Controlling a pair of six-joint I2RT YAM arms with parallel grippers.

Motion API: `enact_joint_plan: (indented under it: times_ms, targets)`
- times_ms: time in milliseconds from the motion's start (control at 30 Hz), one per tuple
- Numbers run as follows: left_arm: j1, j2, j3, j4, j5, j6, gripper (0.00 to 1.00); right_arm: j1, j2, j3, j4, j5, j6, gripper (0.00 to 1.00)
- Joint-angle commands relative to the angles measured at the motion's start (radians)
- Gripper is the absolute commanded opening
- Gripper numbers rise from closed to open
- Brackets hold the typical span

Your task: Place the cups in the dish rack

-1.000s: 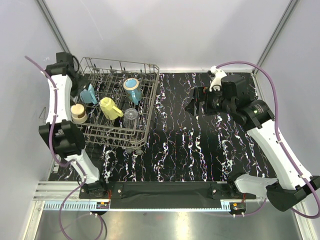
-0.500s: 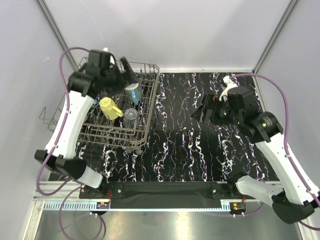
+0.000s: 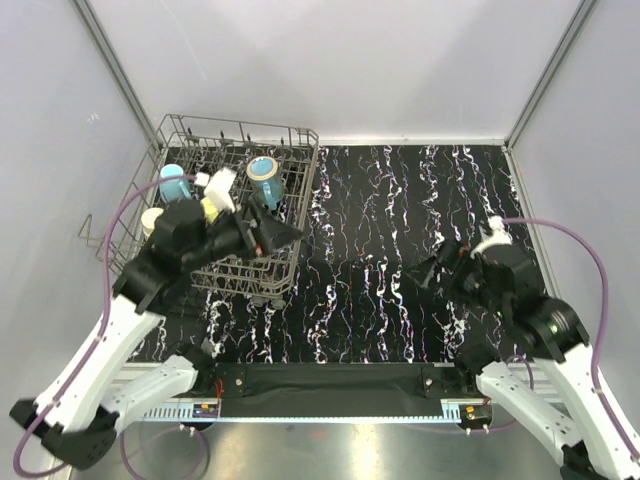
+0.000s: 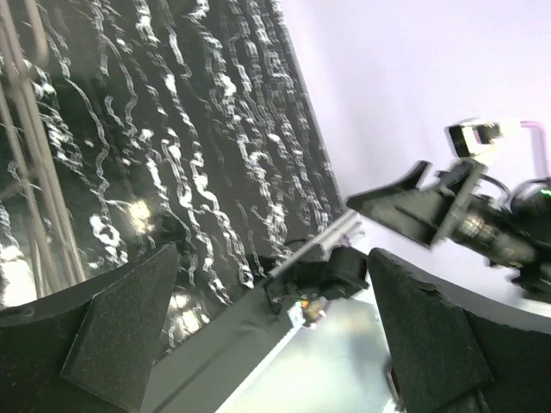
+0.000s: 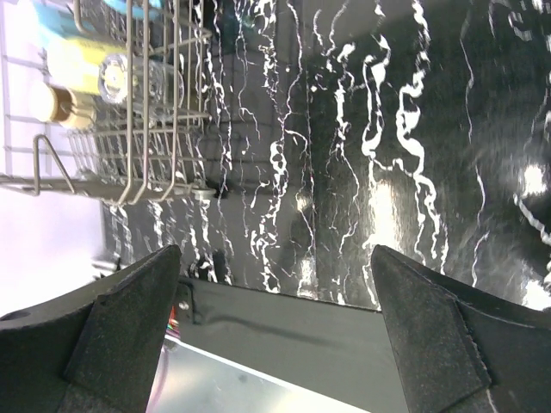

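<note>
Holding left gripper [image 3: 283, 234] and right gripper [image 3: 432, 272] spread wide, gripping nothing; hovering at the grey wire dish rack [image 3: 300, 170] and over the black marbled table [image 3: 380, 200]; seeing teal ceramic mug [image 3: 264, 178], light-blue mug [image 3: 172, 182] sitting inside the rack; judging loading likely finished; needing only parking next.

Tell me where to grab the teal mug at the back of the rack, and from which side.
Grip the teal mug across its round body just below the upward-facing end, coming down from above. It stands roughly upright, and the wire wall of the dish rack beside it would likely block a sideways approach.
</note>
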Motion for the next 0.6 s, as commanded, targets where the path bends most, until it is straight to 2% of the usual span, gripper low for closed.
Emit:
enact_joint_plan:
  times_ms: [0, 100, 200, 400, 567]
  targets:
    - [0.001, -0.155, -0.193, 0.218, 0.039, -0.136, 0.99, 0.005, -0.126, -0.098, -0.001, 0.069, 0.138, 1.00]
    - [0.001, -0.316, -0.359, 0.320, 0.016, -0.253, 0.99, 0.006, -0.220, -0.204, -0.038, 0.063, 0.268, 1.00]
    - [0.000, -0.428, -0.449, 0.358, 0.002, -0.307, 0.99, 0.006, -0.288, -0.293, -0.073, 0.066, 0.400, 1.00]
    - [0.001, -0.473, -0.461, 0.256, 0.020, -0.301, 0.99, 0.006, -0.377, -0.328, -0.105, 0.084, 0.425, 1.00]
    - [0.001, -0.509, -0.502, 0.241, 0.020, -0.313, 0.99, 0.006, -0.452, -0.353, -0.116, 0.094, 0.457, 1.00]
